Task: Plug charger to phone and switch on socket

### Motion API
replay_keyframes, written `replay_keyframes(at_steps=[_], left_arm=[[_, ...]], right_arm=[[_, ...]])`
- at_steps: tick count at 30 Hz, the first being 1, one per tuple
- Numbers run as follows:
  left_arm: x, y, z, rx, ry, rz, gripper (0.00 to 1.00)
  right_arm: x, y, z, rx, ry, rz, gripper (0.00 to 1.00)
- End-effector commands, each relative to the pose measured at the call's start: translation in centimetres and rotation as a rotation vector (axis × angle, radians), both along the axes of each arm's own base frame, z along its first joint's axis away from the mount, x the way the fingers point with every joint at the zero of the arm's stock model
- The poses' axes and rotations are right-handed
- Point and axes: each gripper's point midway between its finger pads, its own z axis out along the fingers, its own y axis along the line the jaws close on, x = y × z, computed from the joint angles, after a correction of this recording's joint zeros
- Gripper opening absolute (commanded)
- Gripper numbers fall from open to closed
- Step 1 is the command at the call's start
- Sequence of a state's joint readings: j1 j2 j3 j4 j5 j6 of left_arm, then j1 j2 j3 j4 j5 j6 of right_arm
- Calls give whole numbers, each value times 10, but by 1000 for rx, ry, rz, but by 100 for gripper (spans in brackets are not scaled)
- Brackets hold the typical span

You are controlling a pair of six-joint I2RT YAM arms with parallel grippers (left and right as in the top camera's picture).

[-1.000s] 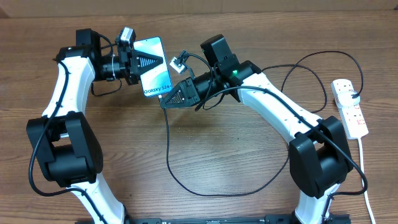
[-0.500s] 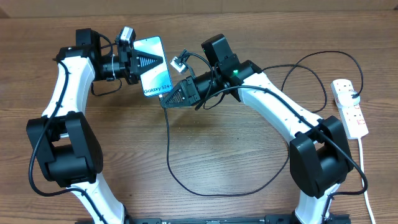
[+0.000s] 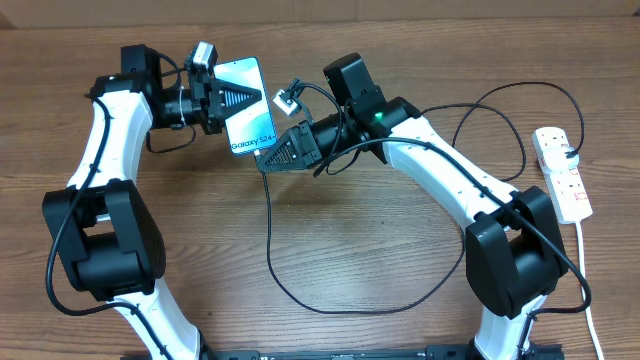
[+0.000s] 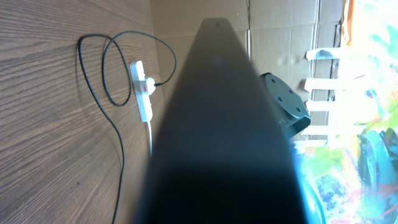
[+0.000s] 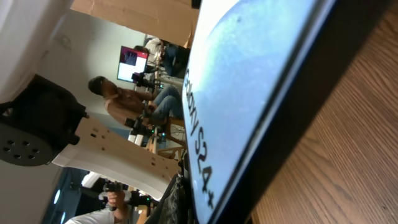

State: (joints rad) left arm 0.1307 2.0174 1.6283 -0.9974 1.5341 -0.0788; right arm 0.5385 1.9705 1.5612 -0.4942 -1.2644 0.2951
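Observation:
The phone (image 3: 248, 118) is held off the table at the back left, its light blue screen with "Galaxy S24" facing up. My left gripper (image 3: 238, 101) is shut on it from the left, one black triangular finger lying across the screen. My right gripper (image 3: 268, 162) sits at the phone's near end, shut on the tip of the charger (image 3: 271, 240). The black cable drops from there, loops over the table and runs to the socket (image 3: 561, 172) at the far right. In the right wrist view the phone (image 5: 249, 81) fills only part of the frame. The plug tip itself is hidden.
The socket's white cord (image 3: 590, 300) runs down the table's right edge. In the left wrist view a dark blurred shape fills the middle, with the socket (image 4: 142, 91) and the cable's loops (image 4: 107, 68) beyond it. Both arm bases stand at the near edge.

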Motion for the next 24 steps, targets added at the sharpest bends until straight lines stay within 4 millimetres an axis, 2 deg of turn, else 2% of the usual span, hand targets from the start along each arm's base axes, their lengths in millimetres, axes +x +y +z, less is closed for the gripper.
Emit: replay_keyframes(at_steps=[1,10,24], left_arm=[[-9,-7,28,-40,-50,-24,4],[-9,-9,28,-46,-2,-29,4],[-8,-9,28,-43,-24,-29,4]], right_arm=[[3,1,9,12,15,-10,4],[3,3,1,-34,38,-33,4],[-3,4,5,-14,43,-8,4]])
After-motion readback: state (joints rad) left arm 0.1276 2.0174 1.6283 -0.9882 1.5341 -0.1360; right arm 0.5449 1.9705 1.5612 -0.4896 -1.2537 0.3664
